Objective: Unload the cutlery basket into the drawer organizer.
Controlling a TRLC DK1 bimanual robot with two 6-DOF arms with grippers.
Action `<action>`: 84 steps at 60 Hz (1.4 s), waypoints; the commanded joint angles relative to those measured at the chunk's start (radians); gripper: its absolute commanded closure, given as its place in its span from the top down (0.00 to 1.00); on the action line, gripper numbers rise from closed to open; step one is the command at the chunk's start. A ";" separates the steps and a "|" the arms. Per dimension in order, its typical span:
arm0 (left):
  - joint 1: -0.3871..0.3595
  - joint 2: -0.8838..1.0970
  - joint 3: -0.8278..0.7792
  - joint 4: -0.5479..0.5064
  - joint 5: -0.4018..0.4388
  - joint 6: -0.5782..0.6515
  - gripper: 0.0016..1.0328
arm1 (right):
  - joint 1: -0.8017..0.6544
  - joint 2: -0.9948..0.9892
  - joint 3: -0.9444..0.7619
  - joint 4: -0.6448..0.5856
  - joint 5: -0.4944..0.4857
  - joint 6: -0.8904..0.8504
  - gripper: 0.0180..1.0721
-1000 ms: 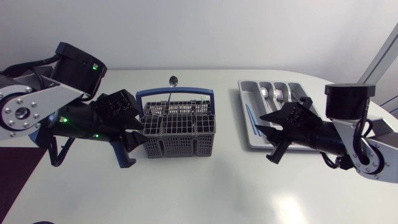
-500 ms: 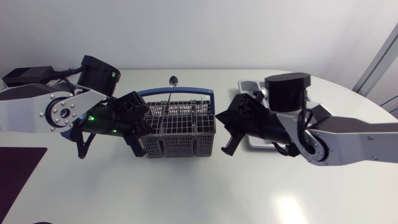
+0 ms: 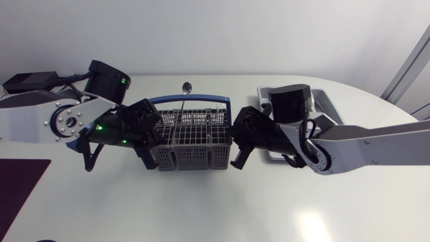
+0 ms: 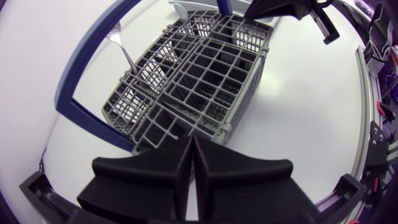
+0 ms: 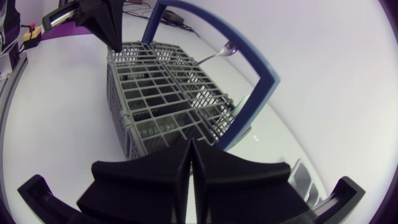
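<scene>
In the head view, the grey cutlery basket (image 3: pixel 191 142) is seen at the middle of the white table (image 3: pixel 201 208), its blue handle (image 3: pixel 190 99) raised. A spoon (image 3: pixel 186 87) is stood in a rear compartment, bowl up. The left gripper (image 3: pixel 148 153) is held against the basket's left end and the right gripper (image 3: pixel 239 152) just beside its right end. The drawer organizer (image 3: pixel 321 99) is largely hidden behind the right arm.

In the left wrist view, the left gripper (image 4: pixel 191 142) is shown with its fingers pressed together on nothing, just before the basket's (image 4: pixel 199 81) near corner. The spoon (image 4: pixel 119 45) is leaned against the handle side.

In the right wrist view, the right gripper (image 5: pixel 189 144) is likewise closed and empty, at the basket's (image 5: pixel 161 93) end. A corner of the organizer (image 5: pixel 301 177) is seen beside it.
</scene>
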 commanded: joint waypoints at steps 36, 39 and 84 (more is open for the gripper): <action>-0.064 -0.155 -0.215 -0.068 -0.004 0.009 0.04 | -0.132 0.105 0.197 0.051 -0.055 0.040 0.06; -0.062 -0.120 -0.219 -0.048 -0.003 0.011 0.04 | -0.135 0.131 0.223 0.049 -0.063 0.043 0.06; 0.131 0.185 -0.118 0.350 -0.012 0.103 0.04 | 0.008 -0.050 0.095 -0.144 -0.207 0.035 0.06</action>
